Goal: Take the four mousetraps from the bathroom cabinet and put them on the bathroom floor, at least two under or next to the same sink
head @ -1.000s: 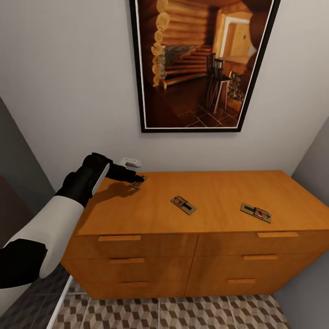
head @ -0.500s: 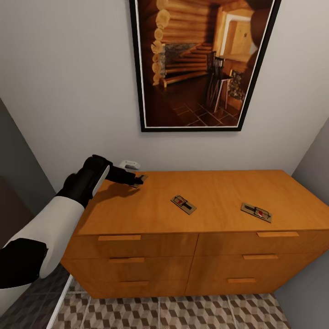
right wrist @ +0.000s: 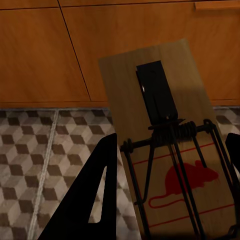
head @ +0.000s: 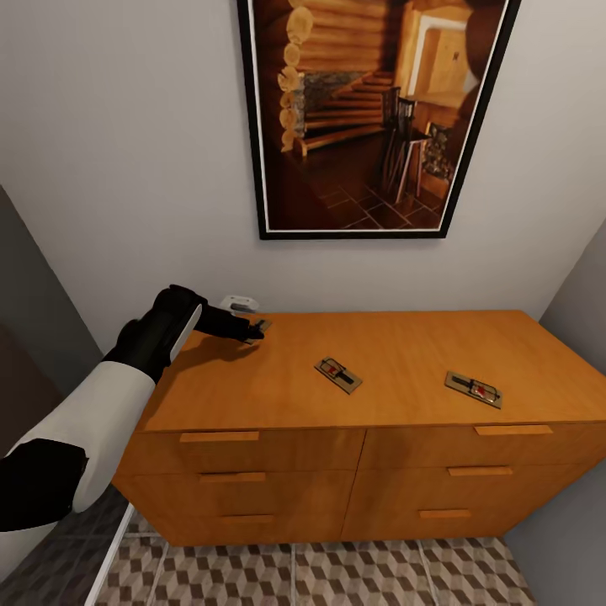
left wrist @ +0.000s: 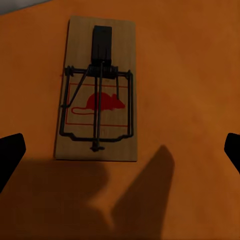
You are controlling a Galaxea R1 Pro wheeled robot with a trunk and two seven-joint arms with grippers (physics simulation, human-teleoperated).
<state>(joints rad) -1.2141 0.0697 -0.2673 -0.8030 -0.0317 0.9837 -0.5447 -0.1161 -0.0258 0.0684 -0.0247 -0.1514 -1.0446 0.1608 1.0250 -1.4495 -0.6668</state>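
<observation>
Three small tan wooden mousetraps [head: 338,375] lay on the orange-brown wooden cabinet [head: 252,391]. The left gripper [head: 255,332] hovered spread over one; the right gripper [right wrist: 170,170] clenched a fourth mousetrap [right wrist: 165,145], none floored.

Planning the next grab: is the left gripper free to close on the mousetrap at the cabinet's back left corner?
Probably yes: the left gripper hovers open over that mousetrap, fingers spread wide, with only bare cabinet top around it.
</observation>
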